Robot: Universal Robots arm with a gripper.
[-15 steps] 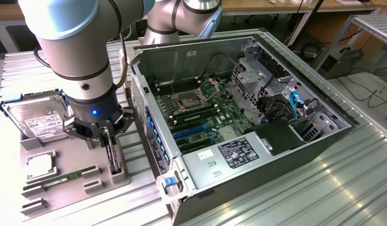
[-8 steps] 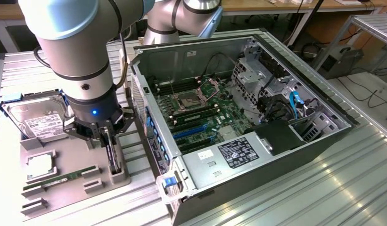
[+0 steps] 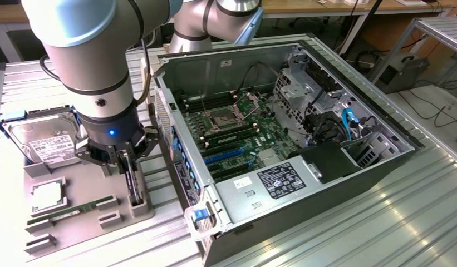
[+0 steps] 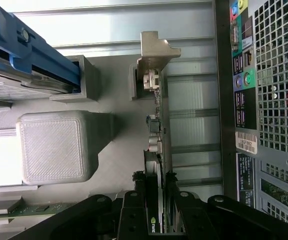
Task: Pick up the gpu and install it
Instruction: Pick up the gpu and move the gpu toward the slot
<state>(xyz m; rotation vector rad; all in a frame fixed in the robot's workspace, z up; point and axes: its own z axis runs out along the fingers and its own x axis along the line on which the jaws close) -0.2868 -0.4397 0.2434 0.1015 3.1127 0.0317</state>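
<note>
- Ribbed aluminium table (image 3: 347, 222) runs under everything, its slats catching glare; wooden benches and loose cables lie behind it.
- At the exterior view's left sits a matte grey printed fixture plate (image 3: 83, 183) with raised blocks and slots.
- A silver hard drive (image 3: 50, 142) with blue rails, a square processor chip (image 3: 48, 194) and a slim green memory stick (image 3: 68, 212) rest in that plate.
- The gpu (image 3: 131, 186), a long thin black-faced card, stands on edge in a slotted block at the plate's edge nearest the case.
- Its silvery stepped metal bracket (image 4: 154, 55) is at the far end from the gripper.
- The black gripper (image 3: 126, 161) is down over the card, and its fingers (image 4: 133, 210) press against both faces of the gpu (image 4: 156, 150), clamped on it.
- Just beside the plate lies an open black-and-grey computer case (image 3: 362, 105), with its green motherboard and blue slots exposed.
- Its perforated rear panel (image 4: 279, 75) shows coloured ports.
</note>
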